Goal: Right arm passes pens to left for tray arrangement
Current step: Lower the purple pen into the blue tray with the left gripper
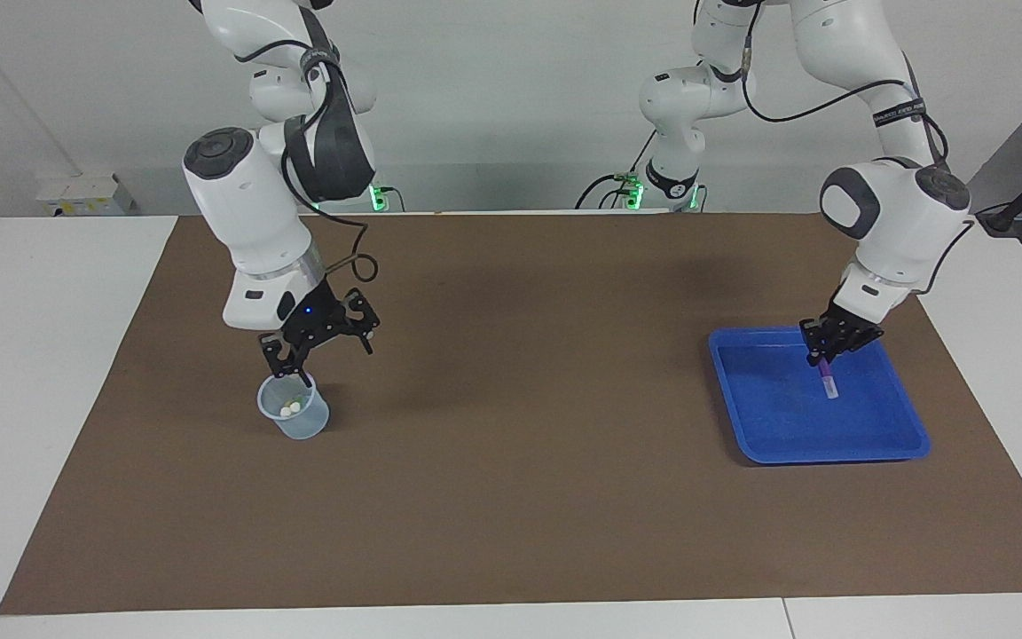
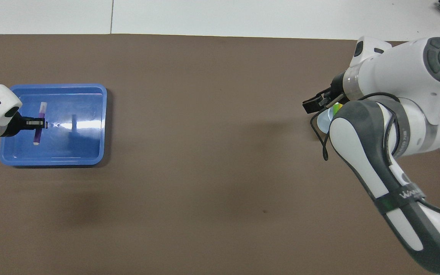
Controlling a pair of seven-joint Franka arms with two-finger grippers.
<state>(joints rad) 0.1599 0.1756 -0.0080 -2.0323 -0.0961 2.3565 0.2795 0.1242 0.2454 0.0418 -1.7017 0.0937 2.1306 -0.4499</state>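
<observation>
My left gripper (image 1: 827, 357) is shut on the purple pen (image 1: 829, 382) over the blue tray (image 1: 777, 426). The pen hangs tilted, whitish end down, still several centimetres above the tray floor. From overhead the purple pen (image 2: 41, 112) lies across the left gripper (image 2: 36, 123), above the tray (image 2: 82, 149). My right gripper (image 1: 331, 357), blue light on, stands open above a translucent cup (image 1: 298, 422). Its fingertips are well above the cup's rim. Two whitish pen ends (image 1: 290, 409) show inside the cup. A bit of yellow and green (image 2: 338, 107) shows under the right gripper (image 2: 318, 105).
A brown mat (image 1: 520, 444) covers the table between the cup and the tray, with white table edges around it. A black cable loops from the right wrist (image 1: 353, 264). The cup (image 2: 323, 121) is mostly covered by the right arm from overhead.
</observation>
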